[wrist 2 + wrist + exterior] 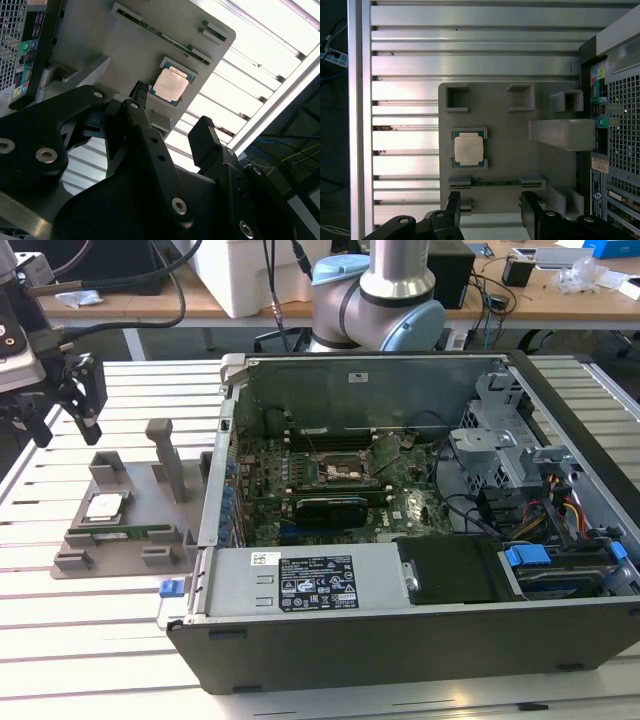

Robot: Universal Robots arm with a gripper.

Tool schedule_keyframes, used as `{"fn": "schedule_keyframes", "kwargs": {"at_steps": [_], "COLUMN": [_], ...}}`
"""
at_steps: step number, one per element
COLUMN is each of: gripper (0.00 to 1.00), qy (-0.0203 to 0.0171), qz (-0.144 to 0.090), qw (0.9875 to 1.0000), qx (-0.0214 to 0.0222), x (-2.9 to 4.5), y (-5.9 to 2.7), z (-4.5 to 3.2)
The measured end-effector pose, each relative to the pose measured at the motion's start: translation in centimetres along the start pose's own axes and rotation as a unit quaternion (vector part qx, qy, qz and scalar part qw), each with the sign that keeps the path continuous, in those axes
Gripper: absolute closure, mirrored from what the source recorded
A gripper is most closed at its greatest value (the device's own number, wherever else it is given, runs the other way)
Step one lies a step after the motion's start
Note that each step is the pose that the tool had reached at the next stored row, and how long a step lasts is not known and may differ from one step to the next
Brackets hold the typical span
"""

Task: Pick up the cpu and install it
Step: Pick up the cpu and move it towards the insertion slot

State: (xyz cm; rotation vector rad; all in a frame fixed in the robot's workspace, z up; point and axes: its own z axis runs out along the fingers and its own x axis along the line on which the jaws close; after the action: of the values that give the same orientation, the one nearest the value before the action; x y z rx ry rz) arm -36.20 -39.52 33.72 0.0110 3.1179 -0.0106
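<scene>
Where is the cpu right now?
On the exterior view's left, the cpu rests in the grey holder beside the open computer case, next to the memory stick.

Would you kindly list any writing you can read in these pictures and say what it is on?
Black label on the power supply: print too small to read.
White sticker beside it: too small to read.
Coloured stickers on the computer back: unreadable.
Chip in the grey tray: no legible marking.

The cpu (104, 506) (170, 83) (468, 149), square with silver top, lies flat in a grey tray's (120, 550) recess.
</scene>
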Motion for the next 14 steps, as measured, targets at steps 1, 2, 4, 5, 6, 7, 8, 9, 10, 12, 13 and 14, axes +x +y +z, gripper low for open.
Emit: {"fn": "schedule_keyframes", "kwargs": {"at_steps": [1,2,4,5,6,7,8,9,10,12,13,14], "gripper": [0.4,0.4,0.4,0.4,0.4,0.4,0.4,0.4,0.4,0.4,0.4,0.4], "qy": [-0.0001,-0.0001,-0.0001,0.0,0.0,0.0,0.0,0.0,0.0,0.0,0.0,0.0], "qz": [0.0,0.0,0.0,0.0,0.0,0.0,0.0,0.0,0.0,0.0,0.0,0.0], "qw": [1.0,1.0,1.0,1.0,1.0,1.0,1.0,1.0,1.0,1.0,1.0,1.0], "qx": [0.0,0.0,-0.0001,0.0,0.0,0.0,0.0,0.0,0.0,0.0,0.0,0.0], "x": [0.0,0.0,0.0,0.0,0.0,0.0,0.0,0.0,0.0,0.0,0.0,0.0], "y": [0.0,0.0,0.0,0.0,0.0,0.0,0.0,0.0,0.0,0.0,0.0,0.0], "z": [0.03,0.05,0.13,0.19,0.21,0.23,0.27,0.28,0.31,0.36,0.38,0.42]}}
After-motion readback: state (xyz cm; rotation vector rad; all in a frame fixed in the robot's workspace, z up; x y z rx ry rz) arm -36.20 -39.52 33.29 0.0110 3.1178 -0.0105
